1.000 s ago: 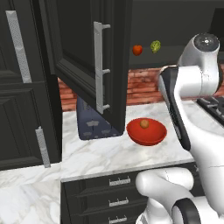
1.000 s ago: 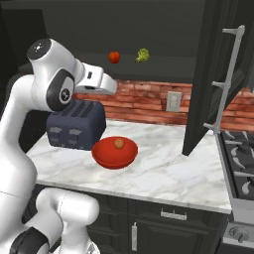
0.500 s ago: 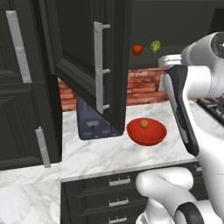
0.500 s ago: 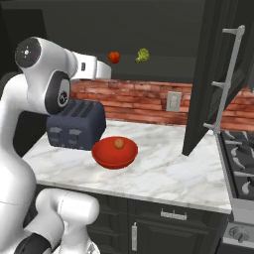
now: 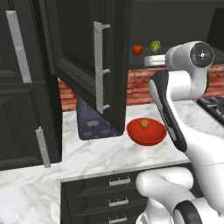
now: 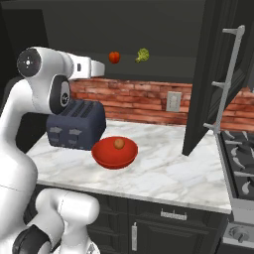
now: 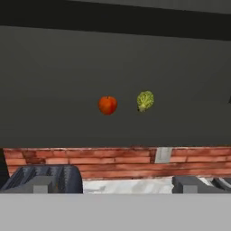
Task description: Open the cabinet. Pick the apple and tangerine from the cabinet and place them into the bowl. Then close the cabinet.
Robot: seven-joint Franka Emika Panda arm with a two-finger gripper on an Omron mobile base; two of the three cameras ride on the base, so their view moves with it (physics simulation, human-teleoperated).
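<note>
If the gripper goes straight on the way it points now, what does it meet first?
Probably the apple in the open cabinet, which lies nearly ahead of the gripper; the green item is beside it. Depth is unclear.

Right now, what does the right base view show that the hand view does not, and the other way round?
Right base view alone: the bowl holding the tangerine and the open cabinet door. Hand view alone: the open gripper seen from behind its fingertips. Both: the apple, the yellow-green item, the toaster and the brick wall.
</note>
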